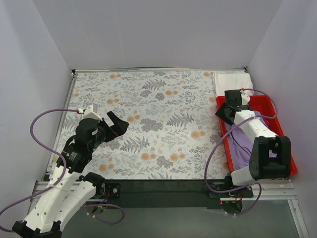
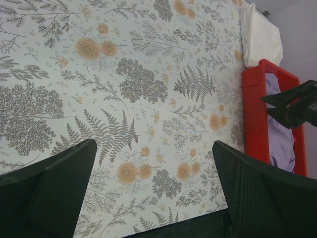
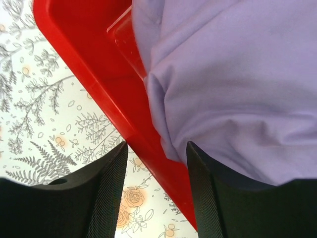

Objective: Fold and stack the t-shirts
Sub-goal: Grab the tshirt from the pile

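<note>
Picking lavender shirt from bin, frame right; right pincer half-closed astride fold, hold unclear; left pincer wide, empty. Next: lift to surface.

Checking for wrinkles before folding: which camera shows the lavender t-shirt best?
Right wrist: the lavender t-shirt fills much of the frame, folds visible. Top external shows it in the red bin, mostly hidden by the right arm; left wrist shows a sliver.

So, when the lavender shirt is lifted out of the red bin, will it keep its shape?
Probably not: the lavender shirt lies in soft folds, so it should droop and hang. Being thin cloth, it is likely light. It may drag on the red bin wall.
</note>
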Robot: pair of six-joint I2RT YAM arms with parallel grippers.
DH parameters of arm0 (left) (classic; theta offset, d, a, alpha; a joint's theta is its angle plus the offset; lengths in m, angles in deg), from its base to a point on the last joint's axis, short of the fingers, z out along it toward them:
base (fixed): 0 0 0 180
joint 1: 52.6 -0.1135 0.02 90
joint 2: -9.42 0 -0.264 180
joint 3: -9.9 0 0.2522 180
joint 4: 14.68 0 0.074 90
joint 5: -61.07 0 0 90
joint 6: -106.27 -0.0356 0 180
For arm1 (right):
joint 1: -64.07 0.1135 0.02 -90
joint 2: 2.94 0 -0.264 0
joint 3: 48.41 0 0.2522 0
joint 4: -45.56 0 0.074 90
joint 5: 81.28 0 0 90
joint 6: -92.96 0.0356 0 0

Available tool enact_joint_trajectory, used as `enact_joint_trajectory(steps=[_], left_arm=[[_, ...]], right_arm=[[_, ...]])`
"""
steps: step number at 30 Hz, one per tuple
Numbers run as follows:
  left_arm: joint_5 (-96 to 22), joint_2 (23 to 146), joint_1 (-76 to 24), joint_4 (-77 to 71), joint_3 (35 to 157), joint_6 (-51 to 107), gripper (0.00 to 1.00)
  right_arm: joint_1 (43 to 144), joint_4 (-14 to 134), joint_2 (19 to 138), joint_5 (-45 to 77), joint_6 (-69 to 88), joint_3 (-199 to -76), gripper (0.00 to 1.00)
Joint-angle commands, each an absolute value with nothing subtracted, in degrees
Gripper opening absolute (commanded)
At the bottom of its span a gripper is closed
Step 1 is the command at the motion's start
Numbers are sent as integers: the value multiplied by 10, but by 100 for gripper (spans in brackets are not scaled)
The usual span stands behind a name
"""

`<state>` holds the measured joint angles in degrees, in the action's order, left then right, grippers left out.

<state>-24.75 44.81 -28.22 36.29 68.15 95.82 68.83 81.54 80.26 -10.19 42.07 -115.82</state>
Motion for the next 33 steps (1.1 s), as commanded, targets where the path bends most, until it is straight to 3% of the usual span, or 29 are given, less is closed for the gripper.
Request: enact_joint_trajectory(steps=[1, 6, 20, 23, 24, 25, 33], left_arm=[[-231, 453, -281, 349, 683, 962, 98], [-237, 463, -281, 334, 676, 963, 98], [-231, 471, -281, 338, 681, 944, 98], [-230, 470, -281, 342, 683, 944, 98], [-229, 469, -280, 342, 684, 944, 98], [-227, 468, -280, 343, 686, 943, 98], [-223, 488, -281, 341, 702, 934, 98]], right_arm=[[671, 794, 755, -141, 408, -1179, 49], [668, 797, 727, -183, 402, -1183, 51], [654, 798, 856, -145, 394, -1192, 50], [653, 798, 862, -137, 389, -1188, 30], [653, 801, 850, -135, 381, -1187, 11], [654, 803, 843, -137, 376, -1186, 3], [656, 905, 757, -99, 271, -1296, 1]])
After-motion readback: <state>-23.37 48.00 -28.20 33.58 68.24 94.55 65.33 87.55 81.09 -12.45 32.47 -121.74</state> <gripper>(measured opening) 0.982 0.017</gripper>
